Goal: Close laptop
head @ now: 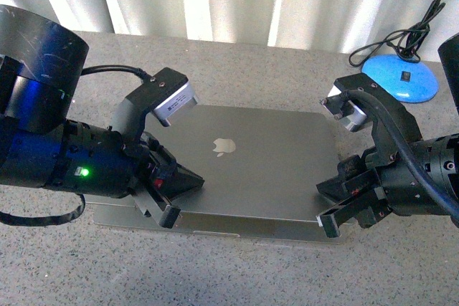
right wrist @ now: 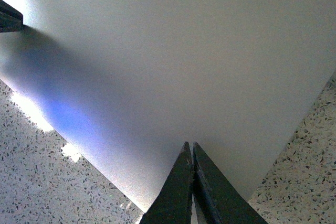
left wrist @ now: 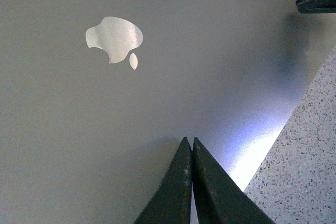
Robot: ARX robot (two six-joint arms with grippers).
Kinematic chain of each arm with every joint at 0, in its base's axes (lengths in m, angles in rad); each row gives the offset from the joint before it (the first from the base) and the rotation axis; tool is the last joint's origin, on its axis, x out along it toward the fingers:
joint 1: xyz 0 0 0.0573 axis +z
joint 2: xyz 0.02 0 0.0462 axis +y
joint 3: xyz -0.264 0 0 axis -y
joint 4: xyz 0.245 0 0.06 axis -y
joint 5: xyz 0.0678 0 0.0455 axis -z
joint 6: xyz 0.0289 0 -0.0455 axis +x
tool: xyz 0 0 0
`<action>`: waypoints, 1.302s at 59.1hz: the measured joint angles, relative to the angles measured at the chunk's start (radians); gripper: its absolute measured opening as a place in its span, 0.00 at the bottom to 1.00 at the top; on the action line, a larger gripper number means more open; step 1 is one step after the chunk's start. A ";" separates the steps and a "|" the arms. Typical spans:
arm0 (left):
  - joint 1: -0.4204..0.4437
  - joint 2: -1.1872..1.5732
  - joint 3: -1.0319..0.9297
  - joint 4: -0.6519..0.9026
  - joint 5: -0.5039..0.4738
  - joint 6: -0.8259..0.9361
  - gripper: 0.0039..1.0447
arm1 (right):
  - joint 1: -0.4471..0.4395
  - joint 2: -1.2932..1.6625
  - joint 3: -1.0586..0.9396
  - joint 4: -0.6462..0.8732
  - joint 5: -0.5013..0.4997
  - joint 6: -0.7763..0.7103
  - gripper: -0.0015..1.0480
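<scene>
A: Where's the laptop (head: 251,170)?
B: Middle of the table (head: 287,277), lid facing up, logo (head: 224,146) showing. The lid is down or nearly so. The base sticks out along the 6 o'clock edge, and I can't tell if there's a gap.
A: Left gripper (head: 176,195)?
B: At the lid's 8 o'clock corner. In the left wrist view the fingers (left wrist: 178,182) are pressed together, with no gap and nothing between them. The tips sit on or just over the lid; contact is unclear.
A: Right gripper (head: 336,202)?
B: At the 4 o'clock corner. Its jaws are also closed tight in the right wrist view and grasp nothing, with the tips against the bare lid near its edge.
A: Anything else?
B: A blue lamp base (head: 399,77) with a cable at 2 o'clock, well apart from the laptop.
</scene>
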State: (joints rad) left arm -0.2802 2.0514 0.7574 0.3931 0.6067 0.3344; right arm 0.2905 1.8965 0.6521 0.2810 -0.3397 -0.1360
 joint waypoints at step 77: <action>0.051 0.090 0.034 -0.035 0.055 0.020 0.03 | 0.013 0.100 0.028 0.006 -0.003 0.039 0.01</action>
State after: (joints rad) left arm -0.2295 2.1410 0.7918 0.3584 0.6621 0.3542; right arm 0.3035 1.9961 0.6804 0.2871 -0.3431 -0.0971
